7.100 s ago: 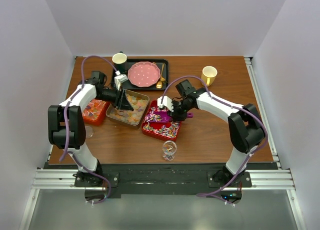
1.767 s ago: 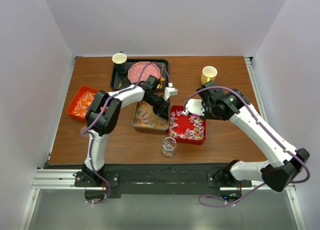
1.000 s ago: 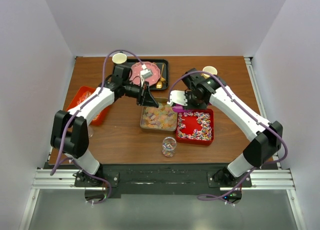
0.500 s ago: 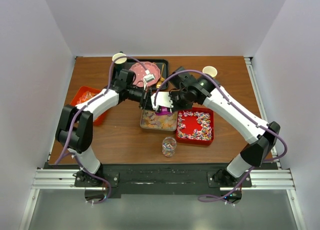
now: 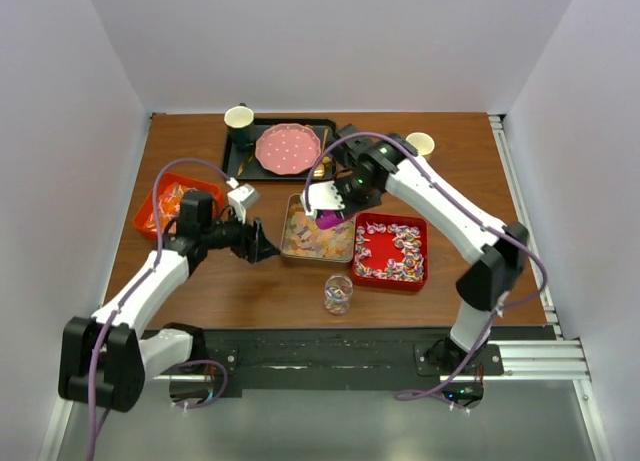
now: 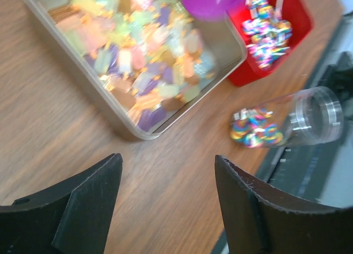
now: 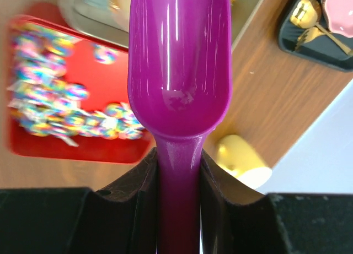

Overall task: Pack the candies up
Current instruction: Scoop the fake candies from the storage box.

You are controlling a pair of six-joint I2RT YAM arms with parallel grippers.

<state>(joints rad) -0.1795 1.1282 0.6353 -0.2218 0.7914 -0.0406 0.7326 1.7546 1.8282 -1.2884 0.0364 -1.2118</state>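
One end effector (image 6: 165, 168), left, newly parted

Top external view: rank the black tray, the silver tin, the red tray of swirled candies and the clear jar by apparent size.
1. black tray, largest
2. silver tin and red tray: they look about alike, and the purple scoop hides part of the tin, so they are not ranked against each other
3. clear jar, smallest

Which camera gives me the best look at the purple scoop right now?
The right wrist view: the scoop fills the frame, bowl visibly empty, handle pinched by the right gripper. The top view shows only a small purple patch beside that gripper; the left wrist view catches just its edge at the top.
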